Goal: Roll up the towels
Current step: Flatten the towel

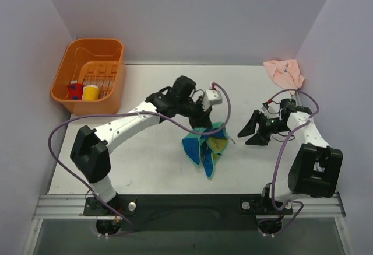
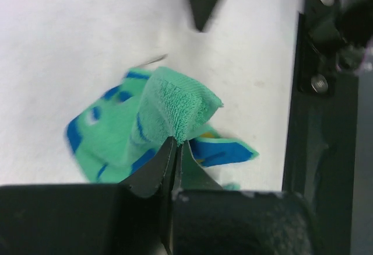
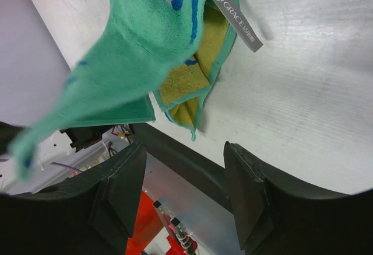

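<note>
I read the left gripper (image 1: 205, 128) jaws as clamped on a bunched fold of the green-and-blue towel (image 1: 204, 147). The cloth hung crumpled, right of the orange basket (image 1: 87, 42) and nearer the arm bases. I couldn't tell if its lower end touched the bench (image 1: 151, 167). The right gripper (image 1: 250, 135) sat further right of the basket, jaws apart, gripping nothing. The pink towel (image 1: 284, 72) lay crumpled well right of the basket, at the far edge.
</note>
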Available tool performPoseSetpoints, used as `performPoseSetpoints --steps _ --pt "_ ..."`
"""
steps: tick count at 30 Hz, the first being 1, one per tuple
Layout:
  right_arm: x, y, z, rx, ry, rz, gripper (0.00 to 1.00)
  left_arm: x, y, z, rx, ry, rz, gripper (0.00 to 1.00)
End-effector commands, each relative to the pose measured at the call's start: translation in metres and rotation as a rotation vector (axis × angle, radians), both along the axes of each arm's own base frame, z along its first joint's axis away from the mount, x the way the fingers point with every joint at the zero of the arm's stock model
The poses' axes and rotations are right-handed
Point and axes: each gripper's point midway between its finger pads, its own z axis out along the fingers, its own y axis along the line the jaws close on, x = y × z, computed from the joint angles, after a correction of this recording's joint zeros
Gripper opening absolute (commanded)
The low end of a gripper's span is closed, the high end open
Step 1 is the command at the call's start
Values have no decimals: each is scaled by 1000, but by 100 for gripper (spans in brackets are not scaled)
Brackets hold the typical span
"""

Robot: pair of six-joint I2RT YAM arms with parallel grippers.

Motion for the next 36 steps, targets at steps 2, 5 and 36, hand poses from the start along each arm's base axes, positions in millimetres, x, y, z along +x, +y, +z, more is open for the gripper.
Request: performPoseSetpoints --steps 2,5,36 --pt "3 13 6 36 -6 56 55 65 36 43 -164 257 317 0" --pt "4 20 -2 2 -7 94 54 112 81 24 -136 289 498 0" --pt "72 42 -22 -196 -103 244 0 198 181 0 -41 196 767 0"
